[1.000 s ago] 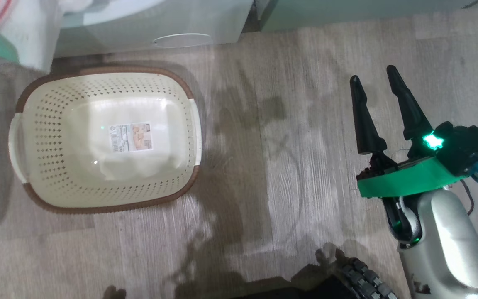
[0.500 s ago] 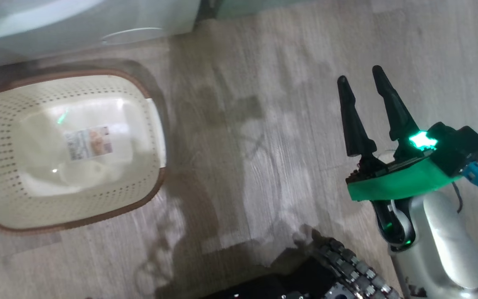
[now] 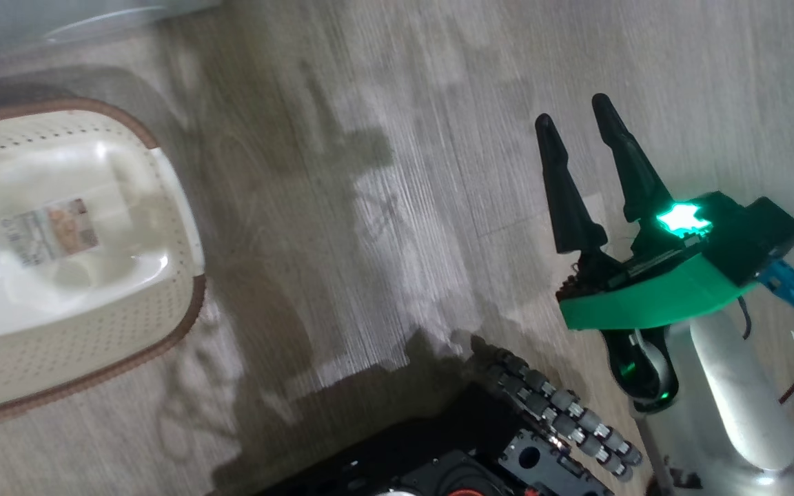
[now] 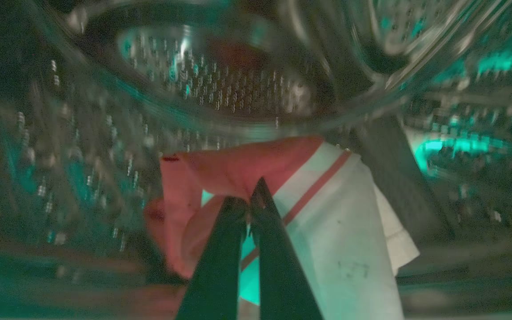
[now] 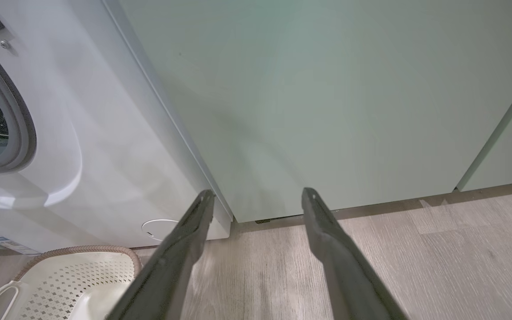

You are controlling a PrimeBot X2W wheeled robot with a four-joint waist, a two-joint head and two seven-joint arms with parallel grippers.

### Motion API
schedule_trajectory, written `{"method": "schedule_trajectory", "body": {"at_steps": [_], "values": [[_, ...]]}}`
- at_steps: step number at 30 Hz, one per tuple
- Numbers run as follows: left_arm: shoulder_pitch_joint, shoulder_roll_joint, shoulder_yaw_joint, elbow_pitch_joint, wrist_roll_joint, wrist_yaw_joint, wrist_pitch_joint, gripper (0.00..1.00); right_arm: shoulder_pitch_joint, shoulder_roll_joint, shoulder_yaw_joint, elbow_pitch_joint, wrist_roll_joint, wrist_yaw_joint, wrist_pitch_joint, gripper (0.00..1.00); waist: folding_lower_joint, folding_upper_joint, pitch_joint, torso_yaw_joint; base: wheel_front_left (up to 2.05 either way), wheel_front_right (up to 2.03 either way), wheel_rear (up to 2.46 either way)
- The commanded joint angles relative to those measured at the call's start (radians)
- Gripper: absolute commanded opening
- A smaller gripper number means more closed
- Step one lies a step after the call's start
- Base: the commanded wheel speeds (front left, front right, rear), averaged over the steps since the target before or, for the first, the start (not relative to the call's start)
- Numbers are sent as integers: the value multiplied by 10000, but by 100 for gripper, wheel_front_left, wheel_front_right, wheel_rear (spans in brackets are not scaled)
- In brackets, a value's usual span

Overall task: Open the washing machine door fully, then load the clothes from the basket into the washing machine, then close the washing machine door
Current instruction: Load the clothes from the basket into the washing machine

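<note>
In the left wrist view my left gripper [image 4: 249, 195] is shut on the clothes [image 4: 336, 213], a red and white garment with a red stripe. It hangs inside the washing machine's perforated steel drum [image 4: 220, 89]. The cream basket [image 3: 80, 344] sits on the floor at the left of the head view, showing only the label on its bottom. My right gripper [image 3: 573, 111] hovers open over bare floor, well to the right of the basket. The right wrist view shows the right gripper [image 5: 258, 193], the washing machine [image 5: 105, 146], its grey gasket [image 5: 20, 120] and the basket [image 5: 82, 275]. The washing machine door is out of view.
Pale green cabinet doors [image 5: 327, 98] stand right of the washer, down to the wood floor [image 5: 416, 249]. My black base with its roller wheel [image 3: 555, 413] lies at the bottom of the head view, close below the right arm.
The head camera has swung, so the basket and washer front slide toward the picture's left edge. The right gripper stays open in the same pose.
</note>
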Motion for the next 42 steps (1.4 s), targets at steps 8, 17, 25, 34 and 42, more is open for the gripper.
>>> {"method": "schedule_trajectory", "body": {"at_steps": [8, 17, 25, 34, 42], "values": [[-726, 490, 144, 1180, 710, -734, -2854, 0, 95, -10, 220, -404, 175, 0, -93, 100, -2, 0, 508, -288, 0, 0, 0], [-1039, 191, -69, 2723, 683, -1389, -3899, 0, -12, -10, 154, -398, 58, 0, -93, 100, -2, 0, 549, -152, 0, 0, 0], [-1006, -324, -208, 3382, 501, -1605, -4277, 100, 42, -10, -31, -340, -123, 0, -93, 100, -2, 0, 191, 131, 0, 0, 0], [920, -1098, -116, 2497, 290, -1279, -5789, 100, 324, -10, -518, -287, -496, 0, -93, 100, -2, 0, -721, 802, 0, 0, 0], [3964, -1970, 396, -574, 283, -511, -6393, 100, 658, -10, -968, -207, -1002, 0, -93, 100, -2, 0, -1753, 1622, 0, 0, 0]]}}
